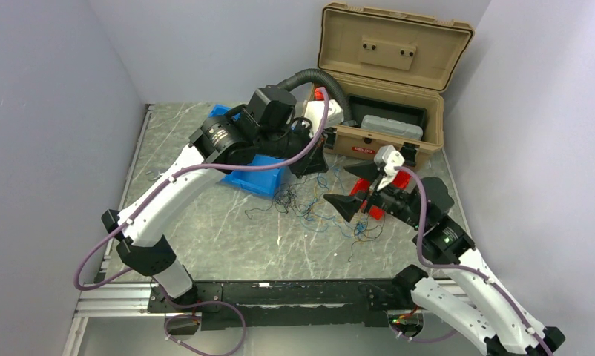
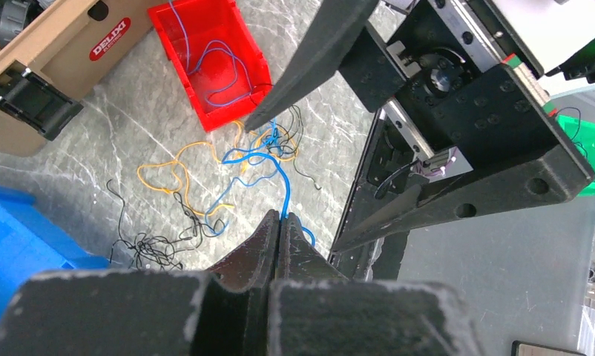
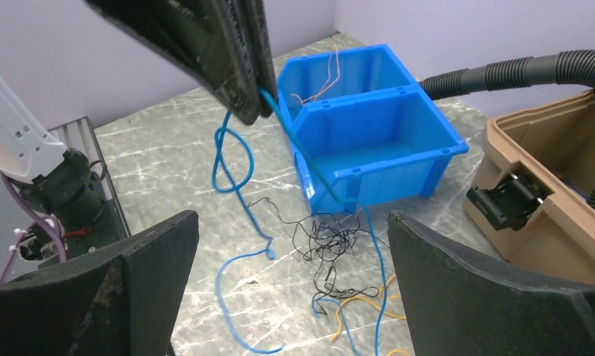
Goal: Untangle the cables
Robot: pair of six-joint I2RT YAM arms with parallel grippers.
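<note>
The cables (image 1: 317, 211) lie in a loose tangle of blue, yellow and black strands on the marble table between the two arms. My left gripper (image 2: 280, 220) is shut on a blue cable (image 2: 280, 174) that runs down from its tips to the heap. From the right wrist, the left gripper (image 3: 259, 111) hangs high with blue cable (image 3: 231, 156) dangling below it. My right gripper (image 3: 292, 219) stands wide open above the black knot (image 3: 331, 241) and yellow strands (image 3: 361, 300), holding nothing. In the top view the right gripper (image 1: 352, 189) faces the left gripper (image 1: 309, 165).
A red bin (image 2: 177, 55) holds blue wires. Two blue bins (image 3: 376, 141) sit behind the heap, the far one with thin pale wires (image 3: 324, 81). An open tan case (image 1: 383, 81) and a black corrugated hose (image 1: 317, 74) stand at the back.
</note>
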